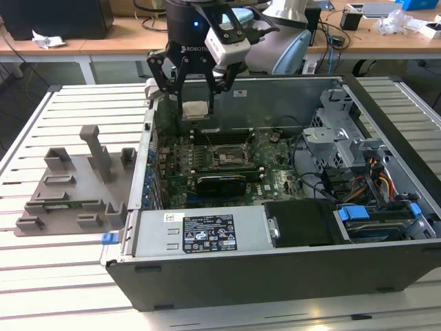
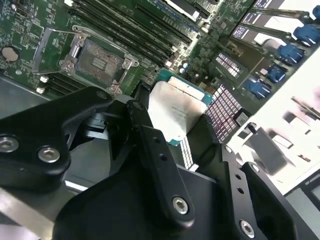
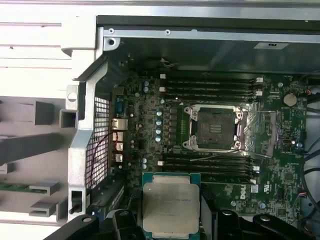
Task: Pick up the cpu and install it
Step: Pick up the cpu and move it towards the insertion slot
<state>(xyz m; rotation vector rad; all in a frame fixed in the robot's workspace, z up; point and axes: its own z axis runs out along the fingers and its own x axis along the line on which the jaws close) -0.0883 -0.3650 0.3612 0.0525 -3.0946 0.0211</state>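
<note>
My gripper point(image 1: 196, 110) is shut on the cpu point(image 1: 196, 109), a flat square chip with a silvery top, and holds it in the air above the open computer case's far-left corner. Both wrist views show the cpu point(image 3: 171, 206) point(image 2: 174, 114) held between the black fingers point(image 2: 142, 122). The empty cpu socket point(image 1: 227, 157) point(image 3: 216, 128) point(image 2: 100, 60) lies on the green motherboard point(image 1: 275, 181) with its metal latch frame swung open, below the chip and toward the exterior view's right.
The open computer case point(image 1: 207, 238) lies on a slatted white table. A grey plastic tray point(image 1: 69, 186) with upright blocks stands at the exterior view's left. Drive bays and cables point(image 1: 365, 172) fill the case's right. Memory slots point(image 3: 210, 84) flank the socket.
</note>
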